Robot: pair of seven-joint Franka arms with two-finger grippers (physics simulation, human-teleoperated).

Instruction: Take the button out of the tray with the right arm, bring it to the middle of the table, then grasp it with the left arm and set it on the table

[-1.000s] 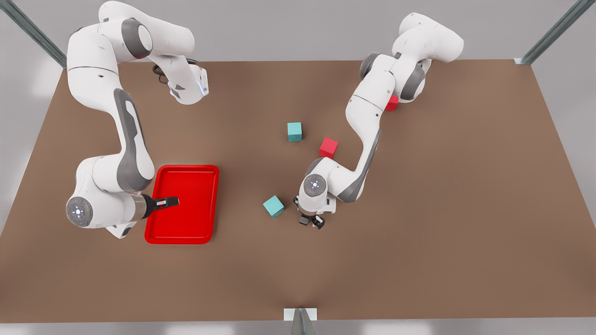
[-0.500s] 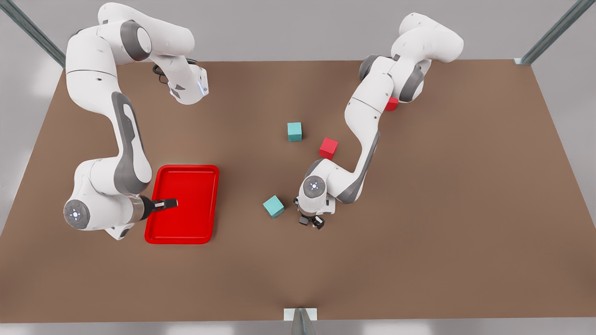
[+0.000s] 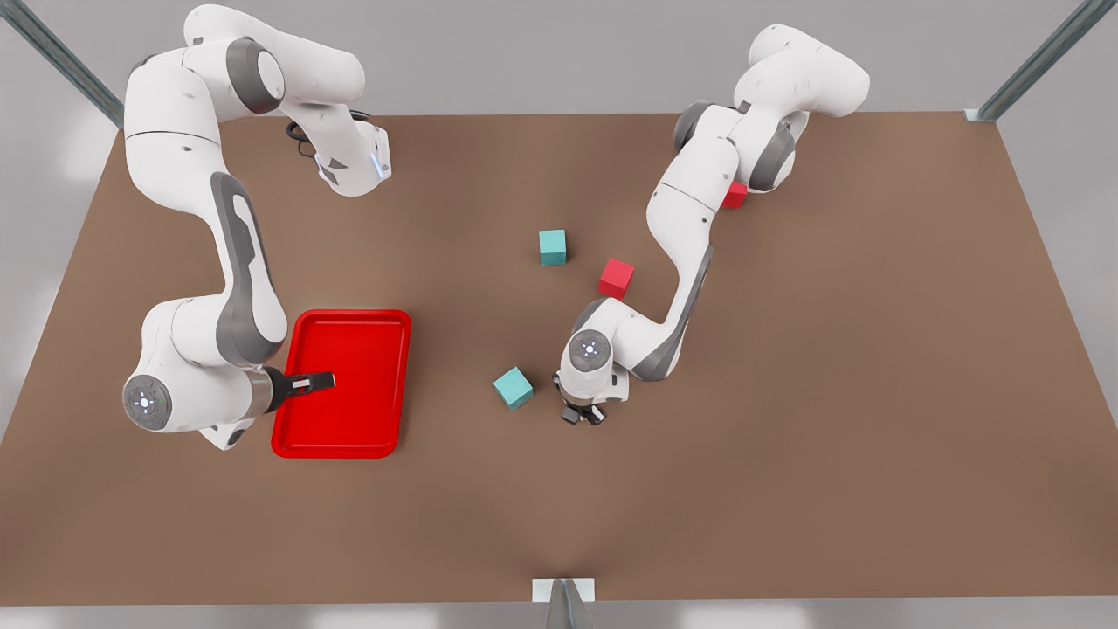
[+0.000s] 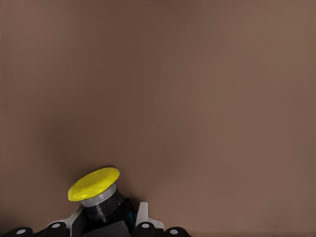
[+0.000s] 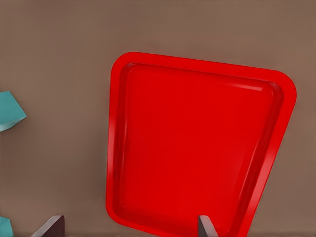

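The left claw (image 3: 583, 416) has narrowed around the button (image 4: 94, 184).

Tray (image 3: 342, 441): on the table (image 3: 873, 393), at 9 o'clock from the table's middle.
Right gripper (image 3: 321, 381): over the tray.
Left gripper (image 3: 583, 414): near centre — button (image 4: 95, 190) in its jaws.
Nearest cube (image 3: 513, 388): at the left gripper's 9 o'clock.
Two cubes (image 3: 552, 247): toward its 12 o'clock.

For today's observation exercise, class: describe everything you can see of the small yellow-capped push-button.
The small push-button has a round, glossy yellow cap, tilted in the left wrist view, on a pale grey collar above a dark grey-and-black boxy body. It looks like plastic. It sits in the left claw, whose fingers close on its body, low over the matte brown tabletop near the table's middle. Whether it touches the table cannot be told.
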